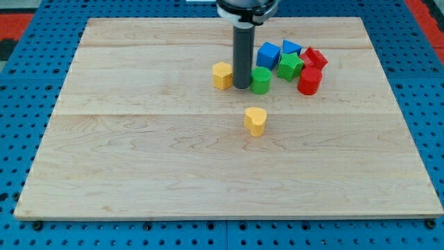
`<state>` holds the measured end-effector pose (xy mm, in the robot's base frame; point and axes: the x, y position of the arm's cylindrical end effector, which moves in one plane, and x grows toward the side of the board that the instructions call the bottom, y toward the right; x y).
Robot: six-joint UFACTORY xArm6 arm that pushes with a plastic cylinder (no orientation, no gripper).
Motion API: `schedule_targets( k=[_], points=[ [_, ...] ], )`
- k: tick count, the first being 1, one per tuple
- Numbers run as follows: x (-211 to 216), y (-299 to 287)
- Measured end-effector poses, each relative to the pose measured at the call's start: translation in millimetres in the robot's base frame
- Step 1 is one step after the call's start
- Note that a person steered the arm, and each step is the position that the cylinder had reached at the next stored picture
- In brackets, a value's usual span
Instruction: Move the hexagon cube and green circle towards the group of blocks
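My tip (241, 86) stands on the wooden board (139, 153) between two blocks. The yellow hexagon block (222, 75) is just to its left, a small gap apart. The green circle block (261, 80) is against its right side. Right of the green circle sits the group: a blue cube (268, 54), a blue triangular block (291, 48), a green star block (290, 67), a red block (316, 57) and a red round-edged block (309, 81). The green circle lies close to the green star.
A yellow heart-shaped block (255, 121) stands alone below my tip near the board's middle. The board lies on a blue perforated table (21, 104). The arm's body (245, 8) comes down from the view's top.
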<state>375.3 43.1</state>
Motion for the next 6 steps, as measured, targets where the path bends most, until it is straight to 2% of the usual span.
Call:
schedule_targets(
  k=[1, 2, 3, 5, 6],
  points=[
    [37, 1],
    [42, 31],
    [36, 14],
    [15, 29],
    [41, -62]
  ],
)
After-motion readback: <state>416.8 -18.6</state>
